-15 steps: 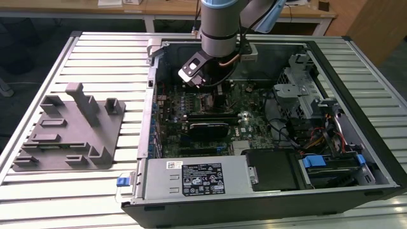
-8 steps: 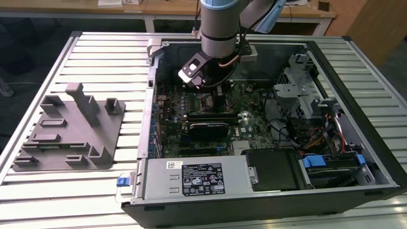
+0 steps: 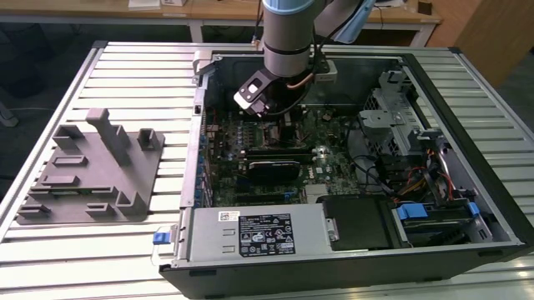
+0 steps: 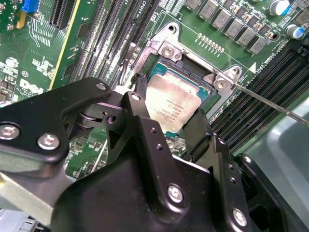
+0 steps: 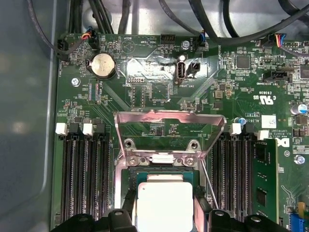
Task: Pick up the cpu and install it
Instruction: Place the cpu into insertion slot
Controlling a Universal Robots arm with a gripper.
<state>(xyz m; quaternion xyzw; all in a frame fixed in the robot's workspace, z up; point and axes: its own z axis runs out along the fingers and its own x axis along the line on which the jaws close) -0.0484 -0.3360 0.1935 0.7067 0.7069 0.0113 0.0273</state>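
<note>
**Q:** What is shown, from the exterior view's left to its right?

**A:** A grey tray [image 3: 92, 169] is laid on the slatted table [image 3: 134, 75]. Just beside it an open computer case [image 3: 334, 278] is set, and the hand [image 3: 260, 111] is lowered into it.

**Q:** How is the hand held?

**A:** Its fingers [image 4: 140, 96] are closed on opposite edges of the cpu [image 5: 164, 205]. The cpu is held at the socket [image 4: 186, 72], near the opened metal frame [image 5: 169, 118]. Whether it is seated cannot be told.

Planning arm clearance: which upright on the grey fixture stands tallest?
The flat post at the grey fixture's far end; the stubby block beside it and the low blocks rise far less.
</note>
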